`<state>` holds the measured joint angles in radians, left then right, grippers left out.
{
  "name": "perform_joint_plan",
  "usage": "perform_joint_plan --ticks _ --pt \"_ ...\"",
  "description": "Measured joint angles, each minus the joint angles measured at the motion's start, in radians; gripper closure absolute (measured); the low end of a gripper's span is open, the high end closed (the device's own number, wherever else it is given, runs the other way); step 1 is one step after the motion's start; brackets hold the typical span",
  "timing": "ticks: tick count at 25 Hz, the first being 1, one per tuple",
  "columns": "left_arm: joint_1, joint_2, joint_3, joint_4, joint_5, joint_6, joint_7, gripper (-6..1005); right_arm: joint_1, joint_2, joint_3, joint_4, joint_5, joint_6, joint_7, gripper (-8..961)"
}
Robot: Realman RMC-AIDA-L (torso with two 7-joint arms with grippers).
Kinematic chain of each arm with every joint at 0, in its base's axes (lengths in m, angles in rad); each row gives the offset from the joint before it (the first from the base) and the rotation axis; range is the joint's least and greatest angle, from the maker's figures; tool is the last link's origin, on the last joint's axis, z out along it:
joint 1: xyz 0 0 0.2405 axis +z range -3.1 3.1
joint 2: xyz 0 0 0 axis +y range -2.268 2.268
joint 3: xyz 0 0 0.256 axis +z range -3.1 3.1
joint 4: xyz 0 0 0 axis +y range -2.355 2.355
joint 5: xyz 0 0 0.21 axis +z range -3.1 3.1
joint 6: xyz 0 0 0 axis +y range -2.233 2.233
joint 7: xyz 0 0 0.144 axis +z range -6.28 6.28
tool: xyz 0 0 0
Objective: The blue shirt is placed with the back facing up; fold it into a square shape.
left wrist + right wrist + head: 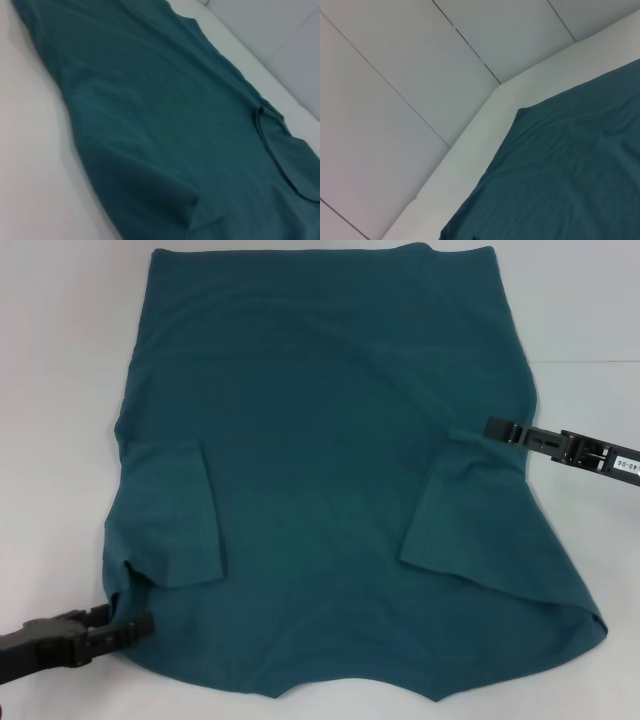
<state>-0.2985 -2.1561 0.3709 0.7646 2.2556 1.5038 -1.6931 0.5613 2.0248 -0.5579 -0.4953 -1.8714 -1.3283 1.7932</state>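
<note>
The blue shirt [320, 470] lies spread flat on the white table [60, 390], with both short sleeves folded inward onto the body: one flap [175, 515] on the left, one flap [455, 515] on the right. My left gripper [130, 628] sits low at the shirt's near left corner, touching its edge. At mid-height on the right, my right gripper [492, 428] hovers above the cloth where small creases run toward it. The left wrist view shows the blue shirt [165, 125] close up with a folded sleeve's edge. A corner of the blue shirt [570, 165] fills part of the right wrist view.
White tabletop [580, 340] borders the shirt on both sides. The table's raised white edge [470, 150] and grey wall panels [395, 75] appear beyond it in the right wrist view.
</note>
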Motion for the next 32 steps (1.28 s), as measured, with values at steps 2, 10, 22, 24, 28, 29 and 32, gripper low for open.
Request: perform_joint_plan --ticks 2,10,22,24,28,29,32 --pt "-0.001 -0.001 0.001 0.0 0.0 0.014 0.002 134 -0.001 0.0 0.001 0.001 0.0 0.0 0.0 53" --pt "-0.004 -0.003 0.038 -0.002 0.0 0.029 -0.002 136 -0.004 0.0 0.004 0.002 0.0 0.0 0.0 53" --pt "-0.012 -0.005 0.05 0.004 -0.001 0.021 -0.005 139 -0.005 0.0 0.016 0.001 0.0 -0.006 0.0 54" --pt "-0.013 -0.004 0.058 0.005 0.001 0.02 -0.005 169 -0.005 0.0 0.017 0.001 0.0 -0.007 0.0 54" --pt "-0.021 -0.002 0.062 0.008 0.013 0.003 -0.02 229 -0.005 0.001 0.021 -0.001 0.003 -0.009 0.0 54" --pt "-0.023 -0.001 0.063 0.009 0.015 -0.004 -0.026 244 -0.005 0.001 0.022 -0.002 0.006 -0.01 0.0 54" --pt "-0.026 0.0 0.064 0.009 0.021 -0.021 -0.039 289 -0.006 0.001 0.023 -0.002 0.01 -0.01 0.0 54"
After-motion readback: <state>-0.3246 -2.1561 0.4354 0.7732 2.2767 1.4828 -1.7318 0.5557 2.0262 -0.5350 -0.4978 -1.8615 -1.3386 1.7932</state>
